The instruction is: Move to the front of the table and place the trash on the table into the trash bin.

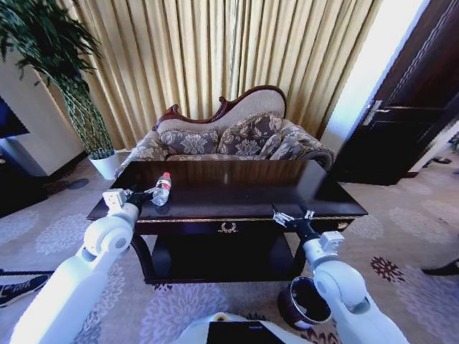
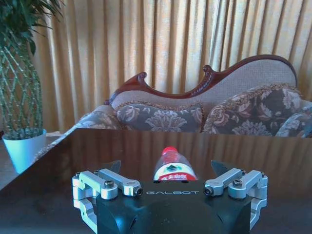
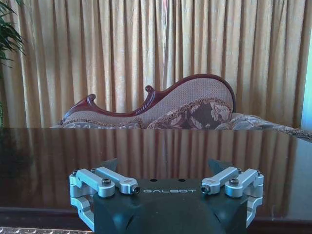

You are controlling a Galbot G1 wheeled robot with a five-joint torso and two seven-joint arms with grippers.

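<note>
One bottle (image 1: 163, 188) waits on the table (image 1: 237, 197) between the left gripper's (image 2: 165, 171) wide-open, empty jaws; the right gripper (image 1: 292, 217) idles open, and the trash bin (image 1: 305, 304) has received nothing.

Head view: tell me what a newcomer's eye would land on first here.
The clear plastic bottle with its red cap lies on the left part of the glossy dark table, with the open left gripper right at it. The open right gripper hovers at the table's front edge on the right. Below it on the carpet stands the dark trash bin.
</note>
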